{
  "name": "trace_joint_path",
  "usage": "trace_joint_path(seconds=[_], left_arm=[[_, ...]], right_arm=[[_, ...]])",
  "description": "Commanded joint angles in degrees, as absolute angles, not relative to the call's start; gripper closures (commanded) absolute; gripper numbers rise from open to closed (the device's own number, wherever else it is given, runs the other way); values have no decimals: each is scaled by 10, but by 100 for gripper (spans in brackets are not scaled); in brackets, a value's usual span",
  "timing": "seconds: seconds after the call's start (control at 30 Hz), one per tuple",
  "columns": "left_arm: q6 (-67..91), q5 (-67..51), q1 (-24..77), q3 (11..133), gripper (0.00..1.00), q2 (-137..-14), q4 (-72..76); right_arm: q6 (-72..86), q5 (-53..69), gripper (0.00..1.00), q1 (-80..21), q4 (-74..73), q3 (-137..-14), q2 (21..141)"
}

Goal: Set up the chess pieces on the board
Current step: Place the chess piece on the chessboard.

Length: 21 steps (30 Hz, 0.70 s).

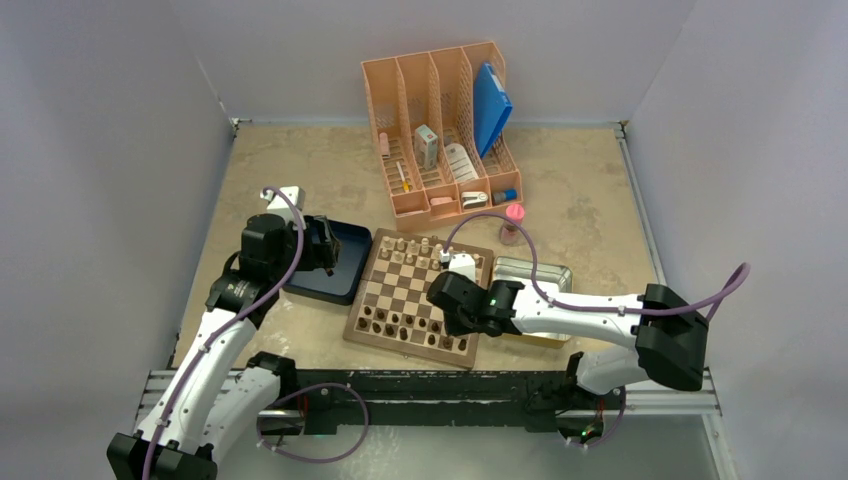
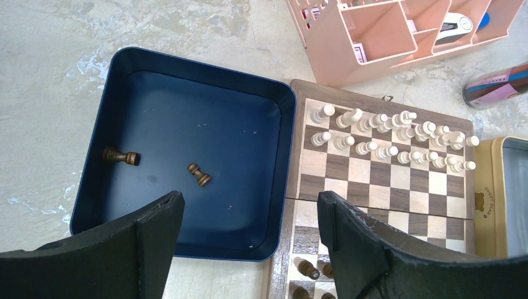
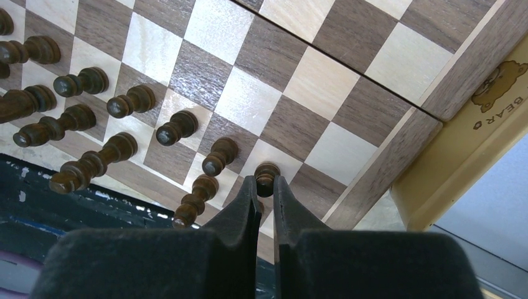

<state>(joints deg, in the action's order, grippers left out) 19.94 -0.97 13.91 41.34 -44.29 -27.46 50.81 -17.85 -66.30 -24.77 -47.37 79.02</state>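
Note:
The board (image 1: 368, 325) lies mid-table, with pale pieces along its far rows and dark brown chess pieces (image 1: 405, 322) along its near rows. My right gripper (image 3: 266, 189) is just starting to open over a dark pawn (image 3: 266, 174) on a light square near the board's (image 3: 392, 156) near right corner. Several dark pieces (image 3: 127, 103) stand to its left. My left gripper (image 2: 246, 215) is open and empty above the dark blue tray (image 2: 283, 124). Two dark pieces, one (image 2: 199, 174) and another (image 2: 119, 156), lie on their sides in the tray. The board (image 2: 297, 137) lies to its right.
A pink desk organiser (image 1: 440, 130) stands behind the board. A metal tin (image 1: 535, 275) lies against the board's right side, and it also shows in the left wrist view (image 2: 507, 193). A small pink-capped bottle (image 1: 513, 222) stands behind the tin. The dark blue tray (image 1: 340, 262) sits left of the board.

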Motion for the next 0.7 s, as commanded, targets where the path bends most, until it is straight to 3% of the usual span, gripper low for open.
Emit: trace_joint_path(seconds=[0.0,0.33,0.67], left_arm=[[202,-2,137,410,22,-441,-255],[202,-1,137,410,22,-439,-255],[202,-1,137,410,22,-439,-256]], right_arm=[[501,-166,91,-662,-250,-488,777],[504,-172,91,-662,-267,-493,777],[502,-172,82,-663,-262,-497,774]])
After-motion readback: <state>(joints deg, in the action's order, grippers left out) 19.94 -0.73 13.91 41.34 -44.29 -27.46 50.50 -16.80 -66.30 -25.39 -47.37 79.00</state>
